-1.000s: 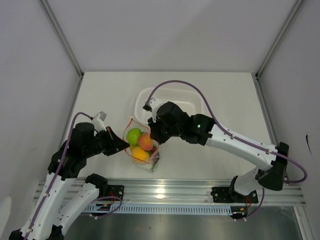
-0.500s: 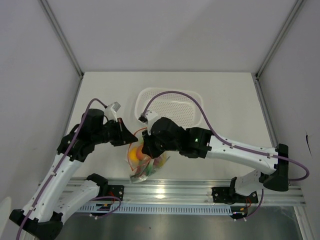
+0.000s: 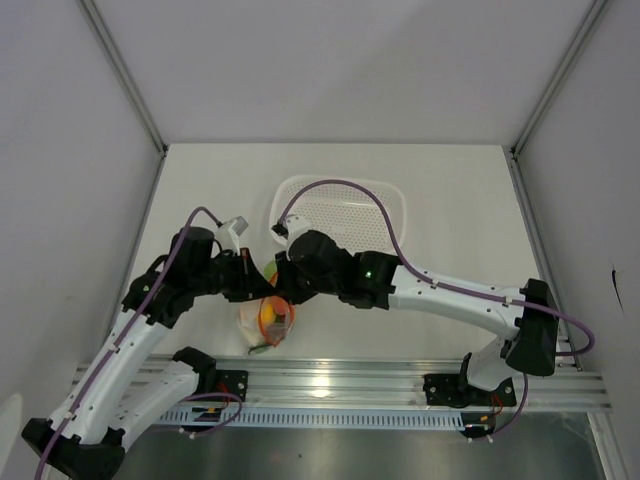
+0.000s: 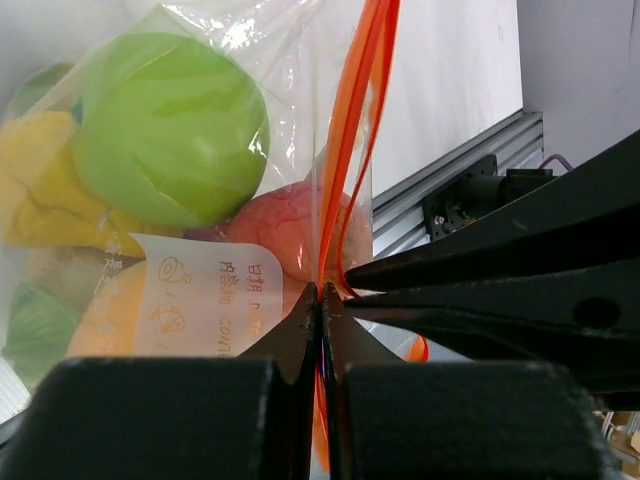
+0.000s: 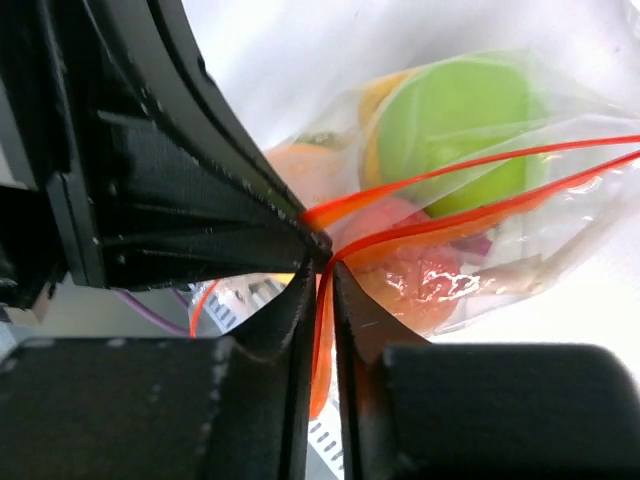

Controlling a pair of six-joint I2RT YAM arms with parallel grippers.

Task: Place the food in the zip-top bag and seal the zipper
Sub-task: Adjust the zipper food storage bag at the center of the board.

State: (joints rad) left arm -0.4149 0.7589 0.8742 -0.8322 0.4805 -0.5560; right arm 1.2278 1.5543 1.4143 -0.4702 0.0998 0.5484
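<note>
The left arm (image 3: 130, 335) rose from its base toward 1 o'clock, with the wrist turned to 3 o'clock. The left gripper (image 3: 268, 284) was pinched tight on the zipper (image 4: 375, 30). The right arm (image 3: 450, 297) stretched low toward 9 o'clock. The right gripper (image 3: 284, 287) met the left one tip to tip, its fingers (image 5: 290, 320) slightly apart around the same strip.
</note>
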